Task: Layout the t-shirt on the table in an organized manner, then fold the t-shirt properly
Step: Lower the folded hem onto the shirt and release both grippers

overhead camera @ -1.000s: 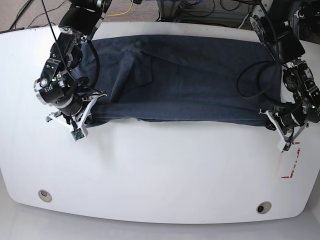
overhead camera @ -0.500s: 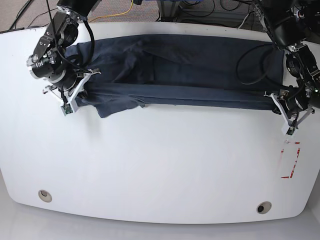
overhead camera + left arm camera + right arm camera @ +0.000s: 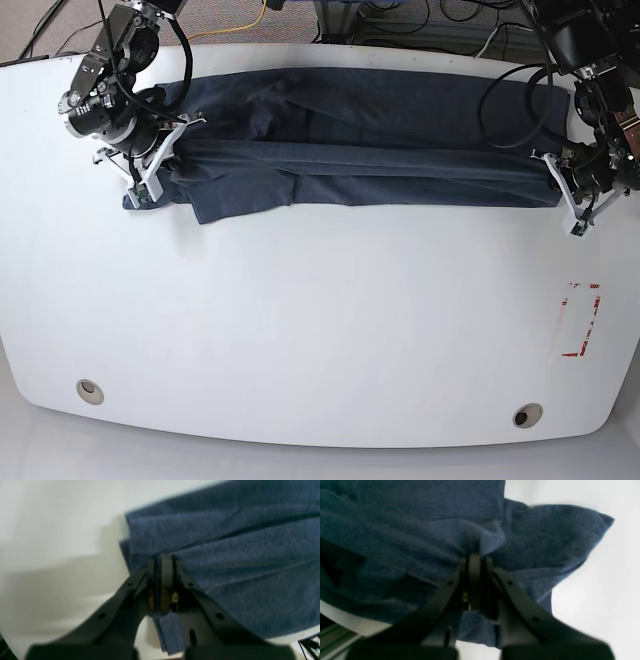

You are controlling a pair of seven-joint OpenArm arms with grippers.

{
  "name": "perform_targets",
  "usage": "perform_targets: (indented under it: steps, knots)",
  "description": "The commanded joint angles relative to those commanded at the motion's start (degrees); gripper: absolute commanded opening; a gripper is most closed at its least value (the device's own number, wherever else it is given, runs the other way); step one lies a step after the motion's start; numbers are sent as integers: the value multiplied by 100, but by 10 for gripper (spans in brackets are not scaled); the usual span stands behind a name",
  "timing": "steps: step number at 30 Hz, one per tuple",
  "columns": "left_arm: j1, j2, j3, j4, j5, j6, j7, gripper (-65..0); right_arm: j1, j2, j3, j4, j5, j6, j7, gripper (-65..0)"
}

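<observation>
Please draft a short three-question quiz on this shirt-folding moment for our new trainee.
1. True or false: both claws are shut on the t-shirt.
2. Which marking lies on the table near the left claw? A) red-taped rectangle B) green cross
3. Fill in: a loose flap of cloth hangs out nearest the ____ claw.

Key: 1 true; 2 A, the red-taped rectangle; 3 right.

Both arms reach down from the far edge, one at each end. Left gripper on the scene's right, jaws clamped tight on a fold of the shirt. Right gripper on the scene's left, likewise pinched closed on cloth. Both wrists angled inward.
</observation>
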Motion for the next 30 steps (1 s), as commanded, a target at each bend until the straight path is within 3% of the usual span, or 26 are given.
perform_targets:
  steps: [3, 5, 10, 13, 16, 19, 21, 30]
  knots:
    - [105, 0, 9, 0, 0, 0, 0, -644, -44, 0, 0, 0, 0, 0, 0, -623]
    - [167, 0, 18, 0, 0, 0, 0, -644, -62, 0, 0, 0, 0, 0, 0, -580]
    - [237, -9, 18, 0, 26, 0, 0, -642, -158, 0, 0, 0, 0, 0, 0, -360]
    - [308, -88, 18, 0, 18, 0, 0, -585, -237, 0, 0, 18, 9, 0, 0, -228]
    - [325, -158, 18, 0, 9, 0, 0, -471, -273, 0, 0, 26, 44, 0, 0, -140]
    - [308, -167, 18, 9, 9, 0, 0, -335, -264, 0, 0, 97, 53, 0, 9, -119]
    - [290, -167, 18, 35, 0, 0, 0, -290, -229, -9, 0, 123, 62, 0, 9, -119]
    - [88, -264, 0, 932, -79, 0, 330, -281, 202, -18, 0, 105, 571, 0, 18, -119]
